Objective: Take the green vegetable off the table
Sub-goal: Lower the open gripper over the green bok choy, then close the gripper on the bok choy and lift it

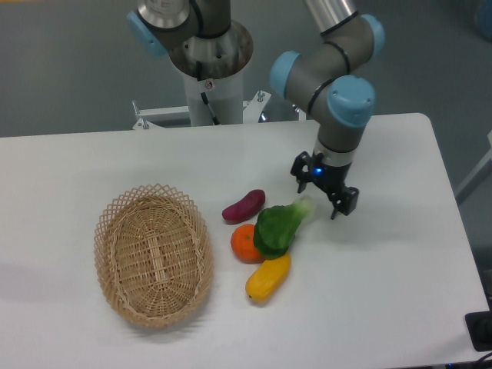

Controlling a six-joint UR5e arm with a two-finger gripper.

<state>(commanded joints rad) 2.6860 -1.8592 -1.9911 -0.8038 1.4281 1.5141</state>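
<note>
The gripper (323, 191) sits right of frame centre, hanging from the arm (332, 73) that descends from the upper middle of the frame. Its two dark fingers are spread apart with nothing between them; one fingertip (300, 184) shows at the left, the other at the lower right.

The green vegetable (279, 226) lies on the table (400, 269) at the centre of the frame, just below and to the left of the gripper. Its dark leafy body points toward the lower left; its pale stalk end points toward the upper right and lies just beside the gripper's fingers. Whether the stalk tip touches a finger cannot be determined from this view. The vegetable is not enclosed by the fingers.

Adjacent items:
- The orange (245, 243) lies against the left side of the leafy body, partly covered by it.
- The yellow fruit (267, 278) lies directly below the vegetable, touching or nearly touching its lower edge.
- The purple sweet potato (244, 206) lies just to the upper left of the vegetable, close to the orange.
- The wicker basket (154, 254) stands in the lower left of the frame, apart from the group of produce.

The robot base column (209, 65) stands at the upper middle left, behind the table's far edge.
</note>
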